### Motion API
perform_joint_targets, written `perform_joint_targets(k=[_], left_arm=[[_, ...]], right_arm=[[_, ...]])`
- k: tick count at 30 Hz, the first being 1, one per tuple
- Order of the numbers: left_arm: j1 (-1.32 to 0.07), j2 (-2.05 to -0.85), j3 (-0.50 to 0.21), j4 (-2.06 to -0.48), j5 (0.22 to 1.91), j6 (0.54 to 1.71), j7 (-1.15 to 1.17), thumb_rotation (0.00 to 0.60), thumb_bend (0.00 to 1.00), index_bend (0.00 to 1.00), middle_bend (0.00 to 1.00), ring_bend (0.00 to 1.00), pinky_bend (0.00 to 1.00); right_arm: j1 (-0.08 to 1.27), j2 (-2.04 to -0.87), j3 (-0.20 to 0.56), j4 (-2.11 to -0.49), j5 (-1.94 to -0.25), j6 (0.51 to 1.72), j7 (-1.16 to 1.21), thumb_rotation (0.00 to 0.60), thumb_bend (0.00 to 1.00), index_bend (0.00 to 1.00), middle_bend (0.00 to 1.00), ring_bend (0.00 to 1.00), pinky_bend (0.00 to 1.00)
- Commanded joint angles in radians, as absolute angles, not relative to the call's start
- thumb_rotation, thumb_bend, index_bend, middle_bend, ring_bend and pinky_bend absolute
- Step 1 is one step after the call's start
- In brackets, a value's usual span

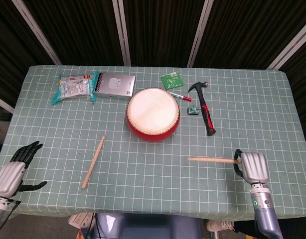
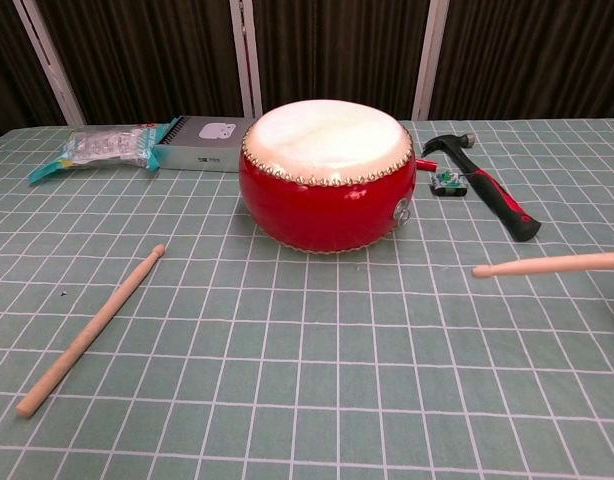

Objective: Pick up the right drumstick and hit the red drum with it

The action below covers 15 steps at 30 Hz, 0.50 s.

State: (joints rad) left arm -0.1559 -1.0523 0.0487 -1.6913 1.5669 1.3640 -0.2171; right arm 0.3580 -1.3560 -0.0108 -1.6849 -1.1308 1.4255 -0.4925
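Observation:
The red drum [image 1: 152,114] [image 2: 326,189] with its pale skin stands at the middle of the table. My right hand [image 1: 253,167] grips the right drumstick [image 1: 213,160] [image 2: 552,264] near the table's front right; the stick lies low and level, tip pointing left, well short of the drum. The hand itself is outside the chest view. A second drumstick [image 1: 93,162] [image 2: 91,329] lies on the cloth left of the drum. My left hand [image 1: 14,169] hangs open off the front left corner, holding nothing.
A black and red hammer [image 1: 204,108] [image 2: 485,189] lies right of the drum, with a small green part [image 1: 193,110] and a red pen [image 1: 179,95] by it. Behind are a grey box [image 1: 115,85], a plastic packet [image 1: 74,86] and a green sachet [image 1: 171,79].

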Motion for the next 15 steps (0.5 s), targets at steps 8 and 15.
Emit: perform_joint_targets(k=[8, 15], left_arm=[[-0.152, -1.054, 0.05, -1.685, 1.573, 1.372, -0.224, 0.6, 0.0, 0.0, 0.0, 0.0, 0.01], [-0.15, -1.056, 0.05, -1.683, 1.581, 1.38, -0.223, 0.6, 0.0, 0.0, 0.0, 0.0, 0.01]], right_arm=[[0.359, -1.427, 0.01, -1.695, -1.044, 1.392, -0.632, 0.6, 0.49, 0.6, 1.0, 1.0, 1.0], [0.351, -1.425, 0.003, -1.72, -1.037, 1.405, -0.698, 0.6, 0.49, 0.38, 0.98, 1.0, 0.97]])
